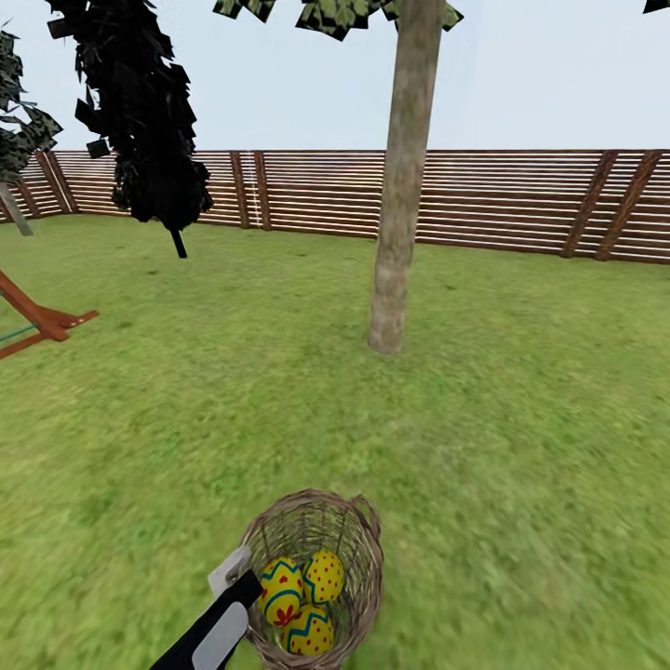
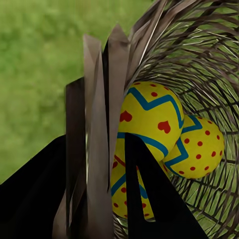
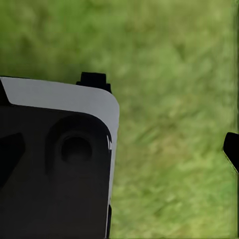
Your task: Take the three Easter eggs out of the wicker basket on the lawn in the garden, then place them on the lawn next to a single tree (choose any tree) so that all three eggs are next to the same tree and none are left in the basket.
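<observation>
The basket (image 1: 316,577) is at the bottom middle of the head view, its mouth turned up and tipped toward the camera, its long axis roughly upright, with a small loop handle at the far right of the rim. It is over the lawn (image 1: 521,447); whether it rests on the grass or is lifted cannot be told. Inside lie three eggs (image 1: 281,590), packed close and touching: one with red hearts at the left, a dotted one (image 1: 324,575) at the right, and a third (image 1: 311,631) lowest, its lower end hidden by the weave. The heart egg stands with its long axis near upright, narrow end up. The left gripper (image 1: 233,586) comes up from the bottom edge, slanting up and to the right, and meets the basket's near left rim. In the left wrist view its fingers (image 2: 144,189) straddle the wall (image 2: 99,149), one dark finger inside against the eggs (image 2: 149,117), the other outside; the jaws look pinched on the basket wall. The arm is cut off by the frame. The tree (image 1: 402,186) stands well beyond the basket, trunk leaning slightly, crown cut off at the top. In the right wrist view the right gripper (image 3: 164,129) hangs over blurred grass (image 3: 169,59), fingers spread wide, one cut off at the edge.
</observation>
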You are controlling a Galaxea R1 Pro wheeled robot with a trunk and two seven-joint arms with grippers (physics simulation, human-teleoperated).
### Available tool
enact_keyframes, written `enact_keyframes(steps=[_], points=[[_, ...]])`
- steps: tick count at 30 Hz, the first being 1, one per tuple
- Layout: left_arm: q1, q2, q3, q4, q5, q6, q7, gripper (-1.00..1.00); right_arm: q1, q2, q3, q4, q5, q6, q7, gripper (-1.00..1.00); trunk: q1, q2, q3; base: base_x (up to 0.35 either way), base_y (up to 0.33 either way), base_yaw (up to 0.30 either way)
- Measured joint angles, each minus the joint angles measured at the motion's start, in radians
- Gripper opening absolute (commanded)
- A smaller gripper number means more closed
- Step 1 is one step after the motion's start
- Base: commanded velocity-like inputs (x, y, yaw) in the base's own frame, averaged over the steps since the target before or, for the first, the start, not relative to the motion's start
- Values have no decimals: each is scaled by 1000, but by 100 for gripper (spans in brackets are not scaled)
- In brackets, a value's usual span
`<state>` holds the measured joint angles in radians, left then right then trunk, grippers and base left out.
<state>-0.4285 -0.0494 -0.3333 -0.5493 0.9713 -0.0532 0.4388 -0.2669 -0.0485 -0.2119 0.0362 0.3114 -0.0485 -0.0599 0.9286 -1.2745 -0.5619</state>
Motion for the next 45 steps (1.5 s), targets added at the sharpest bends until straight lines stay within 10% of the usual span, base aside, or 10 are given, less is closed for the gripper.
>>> enact_keyframes(steps=[45], points=[[0,-1,-1,0,0,0,0,-100,0,6,-1,0,-1,-7,3,100,0,0,0,341,0,-27]])
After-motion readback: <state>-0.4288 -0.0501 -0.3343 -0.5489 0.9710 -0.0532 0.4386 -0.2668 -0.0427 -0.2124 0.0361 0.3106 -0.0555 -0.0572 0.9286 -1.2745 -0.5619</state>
